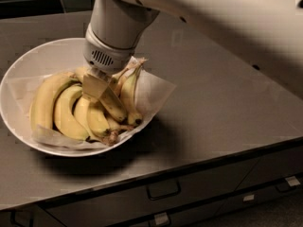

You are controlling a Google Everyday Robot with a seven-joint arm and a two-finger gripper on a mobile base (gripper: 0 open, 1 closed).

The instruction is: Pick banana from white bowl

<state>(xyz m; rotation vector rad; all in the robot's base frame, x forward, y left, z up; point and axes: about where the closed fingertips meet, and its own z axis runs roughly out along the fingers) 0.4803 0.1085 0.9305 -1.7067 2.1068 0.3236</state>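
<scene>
The white bowl [19,74] with crinkled paper lining sits on the left of the counter and holds several yellow bananas. My gripper [97,86] reaches down at a slant into the middle of the bowl from the thick white arm above. It sits on the upper end of a slim, fairly straight banana [115,107] that runs diagonally down to the right. Fatter, curved bananas [61,110] lie to its left. Another banana [130,94] with a dark tip lies at its right. The gripper's tips are hidden among the fruit.
The bowl stands on a grey counter [222,103] whose front edge runs along the bottom. Drawers with handles [163,190] are below it. The white arm [213,13] crosses the upper right. A dark wall is behind.
</scene>
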